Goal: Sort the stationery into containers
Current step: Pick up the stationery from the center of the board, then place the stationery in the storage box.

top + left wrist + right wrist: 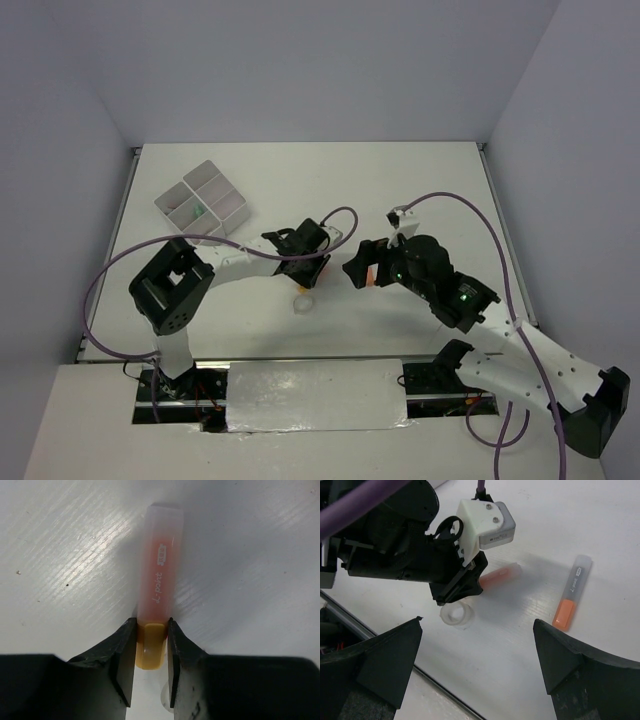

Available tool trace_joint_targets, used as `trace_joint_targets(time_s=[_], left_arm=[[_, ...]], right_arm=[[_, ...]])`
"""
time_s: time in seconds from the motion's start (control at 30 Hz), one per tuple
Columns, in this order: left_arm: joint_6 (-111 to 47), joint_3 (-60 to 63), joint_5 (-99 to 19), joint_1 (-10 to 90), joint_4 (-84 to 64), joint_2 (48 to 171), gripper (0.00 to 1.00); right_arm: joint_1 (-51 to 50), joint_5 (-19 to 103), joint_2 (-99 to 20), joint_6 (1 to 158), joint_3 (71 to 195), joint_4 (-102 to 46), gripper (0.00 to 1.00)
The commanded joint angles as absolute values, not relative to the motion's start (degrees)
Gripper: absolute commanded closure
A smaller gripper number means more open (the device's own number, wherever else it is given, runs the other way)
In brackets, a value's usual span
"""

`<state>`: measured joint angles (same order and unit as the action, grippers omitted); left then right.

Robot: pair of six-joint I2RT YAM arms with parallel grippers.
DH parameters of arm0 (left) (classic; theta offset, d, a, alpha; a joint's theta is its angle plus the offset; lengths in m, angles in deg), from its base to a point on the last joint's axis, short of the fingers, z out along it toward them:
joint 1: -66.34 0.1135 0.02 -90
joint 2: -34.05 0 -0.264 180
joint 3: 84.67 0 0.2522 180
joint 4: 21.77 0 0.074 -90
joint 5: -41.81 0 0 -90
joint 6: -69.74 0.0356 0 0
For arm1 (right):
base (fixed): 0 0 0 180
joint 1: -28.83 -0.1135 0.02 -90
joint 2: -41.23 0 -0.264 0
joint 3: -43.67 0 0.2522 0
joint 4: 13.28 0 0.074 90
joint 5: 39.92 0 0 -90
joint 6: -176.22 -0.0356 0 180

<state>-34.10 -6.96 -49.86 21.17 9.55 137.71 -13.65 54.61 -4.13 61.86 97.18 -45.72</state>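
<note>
The top external camera looks steeply down from above and behind the arm bases, taking in the whole table (400, 190). The left wrist camera looks along its own fingers (122, 655), very close to a pale orange marker (159, 580); the right wrist camera views that same marker and the left gripper (464, 587) from farther back.

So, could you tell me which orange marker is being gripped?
The marker beside the tape ring, clamped in the left end effector; the other marker lies free, apart.

even, bright overhead light, soft shadows, mild glare on the table (75, 545), near edges blurred
</note>
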Motion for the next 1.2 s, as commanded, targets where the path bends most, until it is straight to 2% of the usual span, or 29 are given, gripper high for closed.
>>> trace_joint_targets(time_s=[0.0,0.3,0.4,0.53,0.57,0.63,0.67,0.77,0.97,1.17], left_arm=[[-34.0,-6.6,-53.7,20.9,10.9,138.6,1.0],[-32.0,-9.0,-51.2,20.9,2.9,126.1,1.0],[-33.1,-9.9,-50.2,20.9,2.0,121.4,1.0],[-37.2,-8.2,-62.1,20.9,4.4,116.2,1.0],[-37.9,-8.1,-69.6,21.1,3.9,115.3,1.0],[-39.0,-9.1,-75.3,21.8,-0.3,111.7,1.0],[-39.3,-9.8,-80.0,23.2,-2.3,110.5,1.0],[-42.0,-12.1,-84.5,29.2,-9.2,107.4,1.0],[-43.6,-14.1,-82.8,43.3,-21.3,107.7,1.0],[-42.9,-16.8,-79.9,50.4,-39.2,113.2,0.99]], right_arm=[[-13.4,56.5,-0.7,62.3,96.5,-43.3,0.0],[-12.0,68.5,7.4,56.8,95.7,-46.0,0.0],[-11.8,66.4,11.8,59.0,93.9,-43.0,0.0],[-11.7,65.4,11.8,58.8,94.5,-43.6,0.0],[-11.8,63.9,10.9,58.8,94.5,-43.4,0.0],[-11.8,61.5,10.2,59.0,94.2,-42.0,0.0],[-11.7,59.2,9.7,59.0,94.0,-41.4,0.0],[-11.8,57.0,8.9,59.3,93.7,-40.5,0.0],[-11.8,55.4,8.6,60.6,93.0,-40.5,0.0],[-11.8,53.4,7.2,61.1,92.3,-38.5,0.0]])
